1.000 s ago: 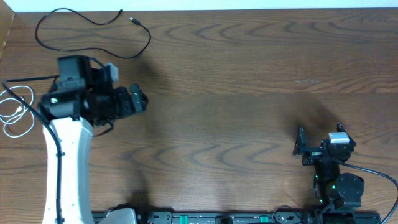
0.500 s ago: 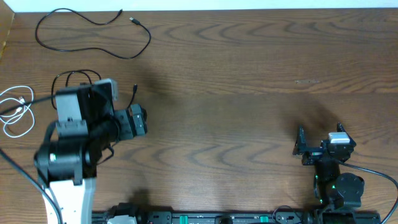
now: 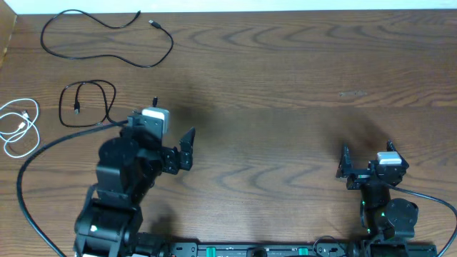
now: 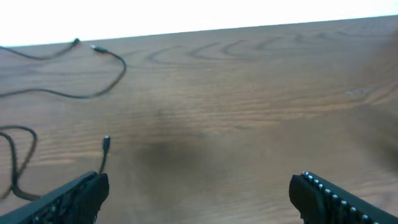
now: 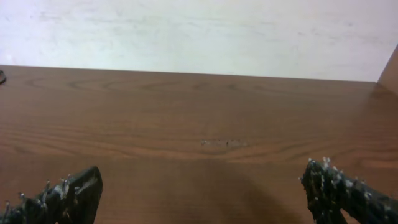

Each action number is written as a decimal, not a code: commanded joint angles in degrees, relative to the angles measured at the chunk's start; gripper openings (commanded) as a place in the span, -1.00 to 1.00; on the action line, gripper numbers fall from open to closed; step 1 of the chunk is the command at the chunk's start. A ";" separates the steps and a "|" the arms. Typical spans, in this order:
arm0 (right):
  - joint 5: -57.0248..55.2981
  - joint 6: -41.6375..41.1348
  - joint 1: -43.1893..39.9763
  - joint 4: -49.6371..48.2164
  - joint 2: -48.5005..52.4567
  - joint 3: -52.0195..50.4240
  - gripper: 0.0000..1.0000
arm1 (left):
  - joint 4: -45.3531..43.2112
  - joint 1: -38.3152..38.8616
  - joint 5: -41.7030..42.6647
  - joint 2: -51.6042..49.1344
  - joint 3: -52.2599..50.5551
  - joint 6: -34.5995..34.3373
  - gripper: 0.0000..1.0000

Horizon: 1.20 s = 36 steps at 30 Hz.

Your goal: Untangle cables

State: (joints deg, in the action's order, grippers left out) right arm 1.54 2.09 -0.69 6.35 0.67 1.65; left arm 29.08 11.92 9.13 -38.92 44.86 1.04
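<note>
Black ribbed fingers sit in the bottom corners of both wrist views, so you have both tools spread wide with nothing between them. Nearest you, at the lower right of the overhead frame, the right gripper (image 3: pixel 347 168) hangs close to its base, its jaws far apart and empty. Only bare brown wooden table (image 5: pixel 205 112) lies ahead of it, running back to a white wall (image 5: pixel 186 31).

The left gripper (image 3: pixel 187 148) is at the lower centre-left of the overhead frame. It is just as wide open, holds nothing and touches no cord.

Just above and left of it lies the shorter black cable (image 3: pixel 114 98), coiled in one loose loop. One plug end sits inside the loop. The other end trails right toward the gripper and shows in the left wrist view near the lower left finger, apart from it.

At the left edge of the overhead frame you will find the white cable (image 3: pixel 21 127), bunched in a few small loops, beside the short black one but not crossing it.

Farthest away, in the upper left corner, the longer black cable (image 3: pixel 171 44) lies in a broad open curve. Its plug tip points up and left, and it is well apart from the other two. The three cords lie separately on the wood, with none overlapping.
</note>
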 commanded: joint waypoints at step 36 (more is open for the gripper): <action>-0.31 -0.52 -0.39 -0.07 -0.35 -0.37 0.98 | -29.77 -4.26 -0.76 21.27 -28.85 1.75 0.96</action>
State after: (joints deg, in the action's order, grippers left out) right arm 1.54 2.07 -0.69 6.35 0.67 1.65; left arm 2.26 7.92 7.42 -19.59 18.76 1.98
